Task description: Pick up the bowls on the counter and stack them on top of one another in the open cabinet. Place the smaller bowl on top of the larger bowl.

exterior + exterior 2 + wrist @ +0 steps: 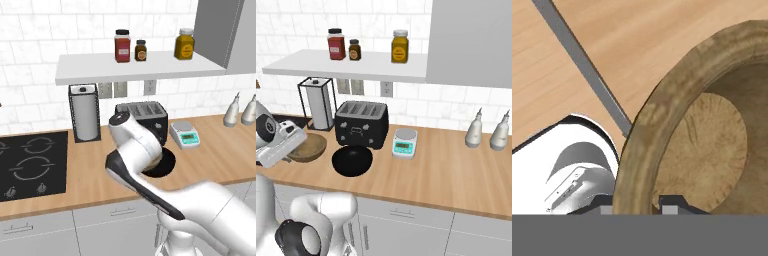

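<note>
The tan wooden bowl (311,146) is held in the air above the light-wood counter (446,175). My gripper (299,149) reaches it from the left. In the hand view the tan bowl's thick rim (662,115) runs between my fingertips (671,206), one outside the wall and one inside, both against it. The gripper (637,207) is shut on that rim. The glossy black bowl (352,161) rests on the counter in front of the toaster, partly hidden by my arm in the left base view (169,164). The pale shelf board (140,67) hangs above.
A black toaster (362,124), a paper towel holder (317,102) and a small scale (405,142) stand along the wall. Three jars (336,44) occupy the shelf's middle. Two white bottles (488,131) stand at the right; the stovetop (32,165) lies at the left.
</note>
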You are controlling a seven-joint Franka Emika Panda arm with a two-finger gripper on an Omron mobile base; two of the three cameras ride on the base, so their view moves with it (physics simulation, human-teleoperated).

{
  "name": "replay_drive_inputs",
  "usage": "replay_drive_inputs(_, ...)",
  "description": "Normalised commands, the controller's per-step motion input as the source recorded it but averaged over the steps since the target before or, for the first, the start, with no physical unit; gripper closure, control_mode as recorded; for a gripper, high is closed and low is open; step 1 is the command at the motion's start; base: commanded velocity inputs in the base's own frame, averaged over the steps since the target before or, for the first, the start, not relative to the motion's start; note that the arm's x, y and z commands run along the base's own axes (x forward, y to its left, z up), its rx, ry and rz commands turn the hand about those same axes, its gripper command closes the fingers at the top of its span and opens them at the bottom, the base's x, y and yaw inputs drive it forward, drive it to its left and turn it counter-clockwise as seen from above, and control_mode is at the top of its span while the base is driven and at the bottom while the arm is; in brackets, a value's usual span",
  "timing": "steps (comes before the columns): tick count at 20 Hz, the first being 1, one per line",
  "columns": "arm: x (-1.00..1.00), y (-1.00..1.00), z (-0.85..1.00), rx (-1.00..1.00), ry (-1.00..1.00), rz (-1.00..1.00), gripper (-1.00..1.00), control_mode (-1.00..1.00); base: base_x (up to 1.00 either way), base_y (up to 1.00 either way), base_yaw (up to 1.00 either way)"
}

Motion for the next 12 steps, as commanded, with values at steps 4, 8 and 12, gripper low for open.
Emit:
replay_drive_inputs(4,0.21,-1.0,0.0,0.02,0.01,0.0,1.0,-1.0,0.0,0.0,0.0)
replay_drive_inputs(8,0.77,-0.74,-0.06,0.01,0.06,0.0,1.0,-1.0,0.0,0.0,0.0)
replay_drive_inputs(12,0.99,-0.33,-0.21,0.03,0.07,0.0,1.0,-1.0,0.0,0.0,0.0)
